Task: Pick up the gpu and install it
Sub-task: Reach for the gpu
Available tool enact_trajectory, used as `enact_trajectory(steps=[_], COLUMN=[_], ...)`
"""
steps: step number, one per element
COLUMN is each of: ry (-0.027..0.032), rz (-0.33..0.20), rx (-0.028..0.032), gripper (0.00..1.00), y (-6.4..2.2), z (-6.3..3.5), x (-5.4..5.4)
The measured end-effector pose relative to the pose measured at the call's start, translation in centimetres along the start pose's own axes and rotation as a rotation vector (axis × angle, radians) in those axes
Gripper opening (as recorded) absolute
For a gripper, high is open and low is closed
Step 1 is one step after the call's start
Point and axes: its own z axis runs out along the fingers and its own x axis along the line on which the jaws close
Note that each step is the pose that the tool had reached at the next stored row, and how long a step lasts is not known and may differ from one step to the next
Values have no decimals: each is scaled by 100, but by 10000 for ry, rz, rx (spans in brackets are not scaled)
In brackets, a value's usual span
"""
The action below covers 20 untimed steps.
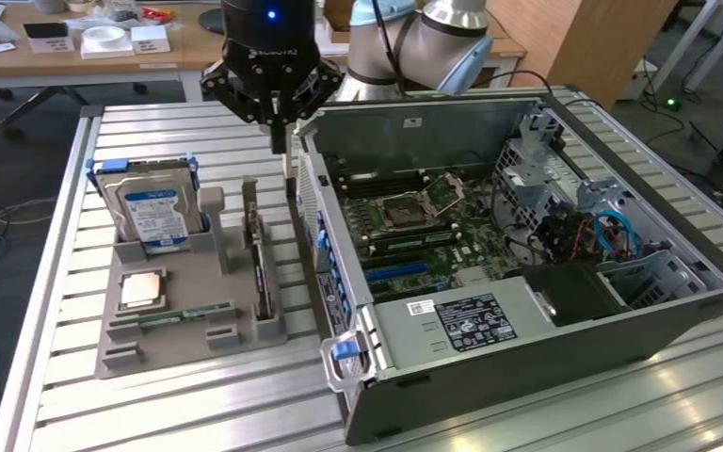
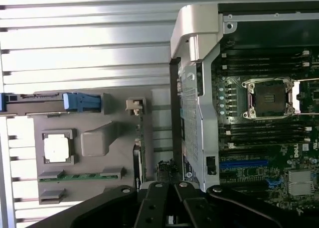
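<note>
Gripper (image 1: 281, 149): fingers pressed together with nothing visible between them; it hangs over the narrow gap between tray and case.
Gpu (image 1: 260, 264): stands on edge in a slot of the tray (image 1: 167, 358), below the gripper and just to its tray side; not held.
Risk, closed fingers: coming down shut, they would likely strike the card's top edge instead of straddling it, and could chip small parts.
Risk, case (image 1: 488, 377): its wall stands just beside the gripper on the other side, so I judge there is little room and the finger links could knock it.
Risk, slip: the card looks thin, hard and smooth, so a shallow pinch could let it tilt or twist.
Risk, tray posts: they sit close beside the card and could snag it.
Gpu make: flat dark board with a pale metal bracket at one end.
Tray make: matt grey plastic with blocky posts and slots.
Case make: sheet metal, open-sided, with a green motherboard (image 1: 450, 235) inside.
Desk (image 1: 148, 414): shiny ribbed metal slats.
</note>
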Motion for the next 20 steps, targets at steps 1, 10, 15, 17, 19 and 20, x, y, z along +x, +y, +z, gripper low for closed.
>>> enact_trajectory(steps=[1,10,15,17,19,20], ry=[1,0,1,1,-1,0], rz=[-1,0,-1,-1,-1,-2], rx=[0,0,0,0,-1,0], gripper=[11,11,11,11,11,11], y=[-2,-16,-25,-28,-29,-29], z=[1,13,24,28,31,31], x=[21,198,315,352,365,365])
